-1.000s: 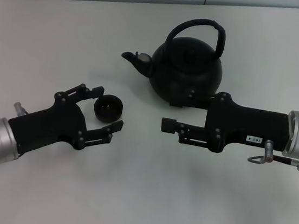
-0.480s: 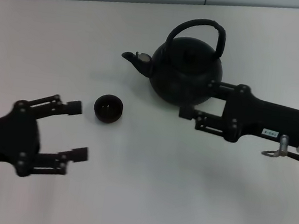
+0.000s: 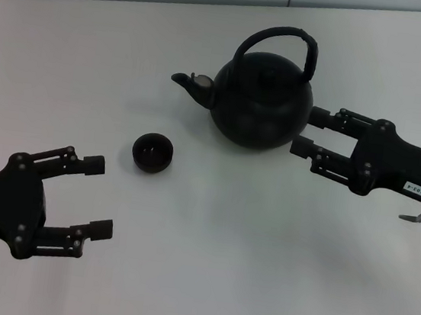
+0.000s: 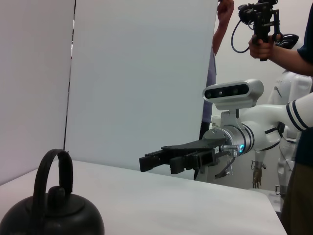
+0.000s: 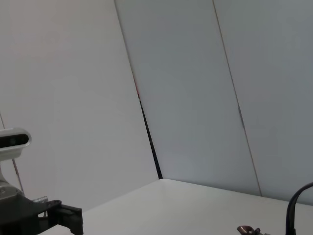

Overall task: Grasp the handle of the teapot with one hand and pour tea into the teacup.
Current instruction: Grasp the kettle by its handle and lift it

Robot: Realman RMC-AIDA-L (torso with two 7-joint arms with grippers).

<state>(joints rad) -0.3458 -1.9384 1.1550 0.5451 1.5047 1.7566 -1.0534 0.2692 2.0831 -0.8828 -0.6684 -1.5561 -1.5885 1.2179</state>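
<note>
The teapot is sitting upright on the white surface, toward its far side, with its short spout pointing to the robot's left and its small lid on. The handle is arching high over the pot's body, its wrapped top part free of any grip. The teacup is standing on the surface nearer the robot and to the left of the teapot, apart from it and below the spout's side; its inside is looking dark, and whether tea is lying in it cannot be told. The right pincer is reaching in from the right with its fingers partly open, holding nothing, its tips just beside the teapot's body at the side away from the spout. The left pincer is held level well above the near left of the surface, gaping wide and empty, well short of the teacup. In the left wrist view the teapot is showing close by, with the right pincer farther off beyond it.
</note>
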